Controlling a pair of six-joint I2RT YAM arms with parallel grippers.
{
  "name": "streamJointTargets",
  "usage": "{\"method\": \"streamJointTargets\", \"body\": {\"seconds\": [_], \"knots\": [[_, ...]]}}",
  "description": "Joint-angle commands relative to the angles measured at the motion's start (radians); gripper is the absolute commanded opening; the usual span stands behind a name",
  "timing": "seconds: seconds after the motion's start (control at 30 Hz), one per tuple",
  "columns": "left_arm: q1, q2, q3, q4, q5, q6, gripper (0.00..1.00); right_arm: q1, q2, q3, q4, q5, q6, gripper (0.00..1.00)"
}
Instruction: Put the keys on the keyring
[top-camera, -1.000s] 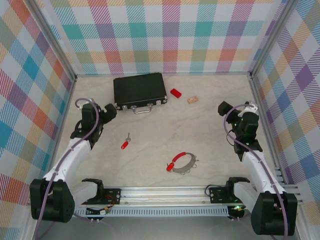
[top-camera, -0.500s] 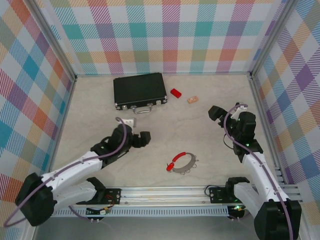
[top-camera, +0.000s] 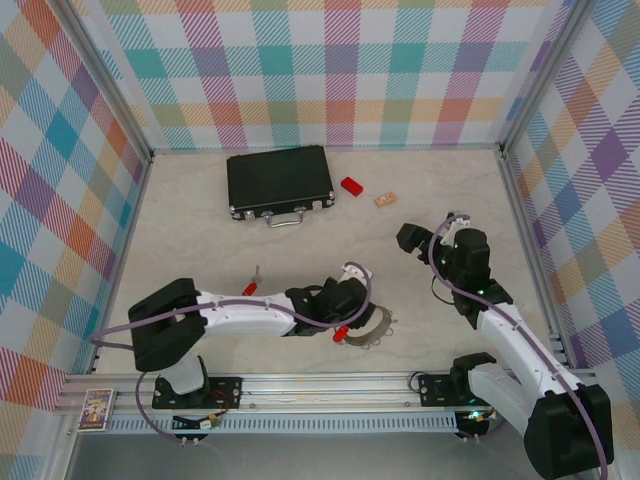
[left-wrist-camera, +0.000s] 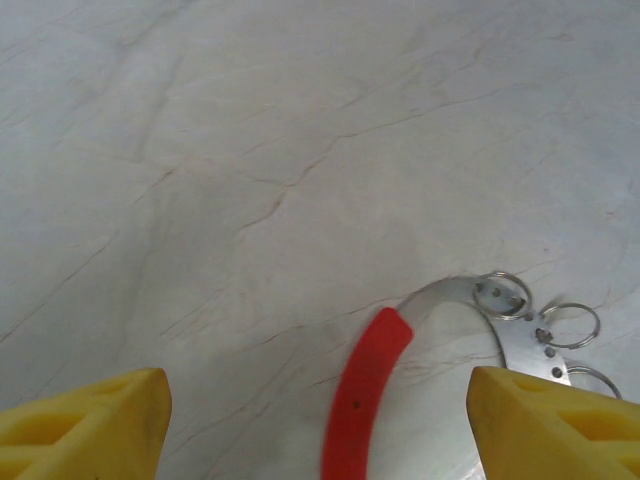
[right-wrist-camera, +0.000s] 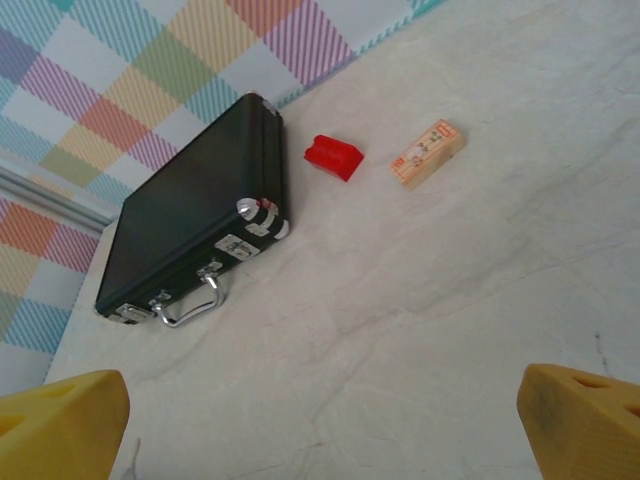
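The left gripper (top-camera: 350, 318) (left-wrist-camera: 315, 425) is down low over the keyring (top-camera: 372, 333) (left-wrist-camera: 365, 385). Its two yellow fingers (left-wrist-camera: 85, 420) are far apart and hold nothing. In the left wrist view, the red part of the keyring lies between the fingers, and it does not touch either one. The silver part with its little loops curves away to the right.

The keyring lies flat on the desk (top-camera: 200, 240), near the front and close to the middle. One key (top-camera: 250, 288) with a red head lies on the desk to the left of the keyring, beside the left arm. The small red piece (top-camera: 341, 333) just by the left gripper is part of the keyring.

The right gripper (top-camera: 412, 238) (right-wrist-camera: 320, 425) is wide open too, with nothing in it. It is up above the desk on the right side.

At the back of the desk there is a black case (top-camera: 279, 180) (right-wrist-camera: 190, 255). A red block (top-camera: 351, 186) (right-wrist-camera: 335, 157) and a small tan block (top-camera: 385, 199) (right-wrist-camera: 428, 153) lie just to its right.
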Motion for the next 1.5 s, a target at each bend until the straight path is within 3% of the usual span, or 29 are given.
{"method": "streamJointTargets", "body": {"seconds": [0.0, 0.27, 0.57, 0.83, 1.27, 1.47], "knots": [[-0.009, 0.067, 0.042, -0.087, -0.008, 0.057, 0.76, 0.003, -0.031, -0.015, 0.019, 0.043, -0.01, 0.99], [-0.029, 0.162, 0.078, -0.149, -0.058, 0.105, 0.77, 0.003, -0.031, -0.017, 0.021, 0.053, 0.0, 0.99], [-0.026, 0.226, 0.134, -0.254, -0.226, 0.118, 0.74, 0.003, 0.004, -0.016, 0.046, 0.031, 0.003, 0.99], [0.073, 0.239, 0.129, -0.265, -0.254, 0.112, 0.72, 0.01, 0.06, -0.001, 0.061, -0.005, 0.003, 0.99], [0.302, 0.215, 0.094, -0.184, -0.174, 0.154, 0.72, 0.067, 0.147, 0.058, 0.044, -0.028, -0.037, 0.99], [0.321, 0.09, 0.069, -0.184, -0.078, 0.135, 0.72, 0.158, 0.213, 0.158, -0.05, 0.065, -0.059, 0.99]]}}
